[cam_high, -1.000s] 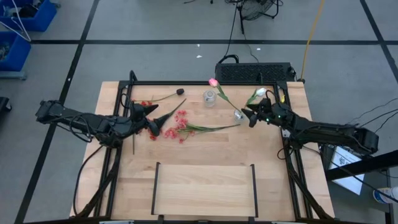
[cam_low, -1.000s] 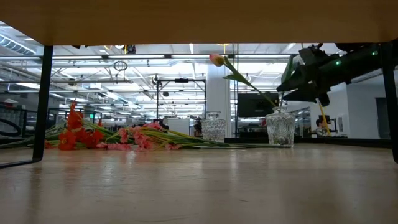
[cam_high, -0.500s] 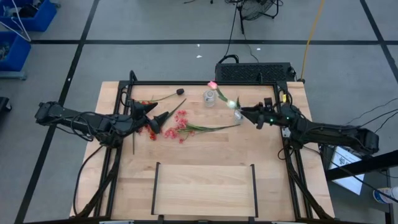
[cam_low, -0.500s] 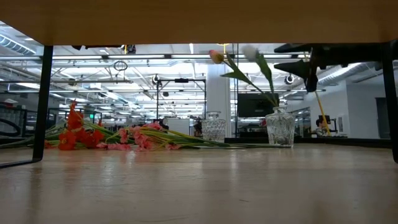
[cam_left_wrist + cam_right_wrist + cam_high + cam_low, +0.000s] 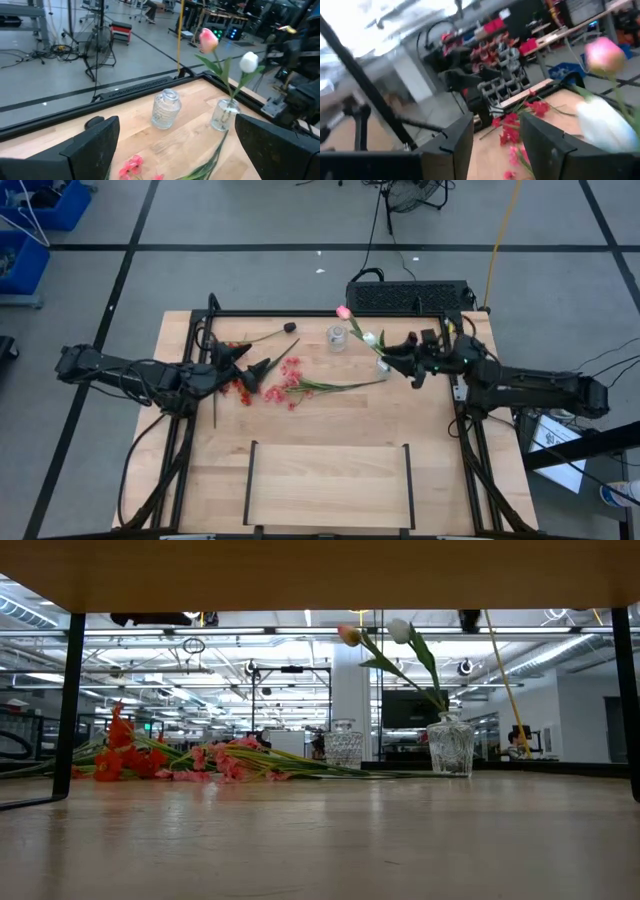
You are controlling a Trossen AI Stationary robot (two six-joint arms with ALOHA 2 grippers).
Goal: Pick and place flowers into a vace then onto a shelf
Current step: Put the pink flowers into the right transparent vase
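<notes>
two tulips are standing in the right vase (image 5: pixel 450 745) now, the pink-red tulip (image 5: pixel 348 635) and the white tulip (image 5: pixel 399 630), both leaning over its rim because the stalks are long and the neck is loose. that vase sits toward the far right of the table (image 5: pixel 330 420), and a second glass vase (image 5: pixel 337 337) stands empty just beside it, to its left.

my right pincer (image 5: pixel 398 361) hangs just beside the filled vase on its right side, fingers apart with nothing between them; the right wrist view shows clear space between the two dark fingers (image 5: pixel 455 145), with the white bud right in front. the arm reaches in low and nearly level from the table's right edge, wrist pointing left toward the vase.

the rest of the flowers are lying flat on the table, mid-left: red sprays (image 5: pixel 240 385), pink sprays (image 5: pixel 292 385), long green stems running right toward the vase. they lie loose like that because nobody has lifted them yet.

my left pincer (image 5: pixel 245 370) is over that pile, spread wide and empty, the arm stretched in from the left edge, wrist aimed right. from its wrist camera i see both vases ahead and pink blossoms (image 5: pixel 131 164) below.

the shelf (image 5: pixel 328 480) waits bare at the near edge of the table, black rails on its short sides. i reckon a spray is the next pick, left side.
</notes>
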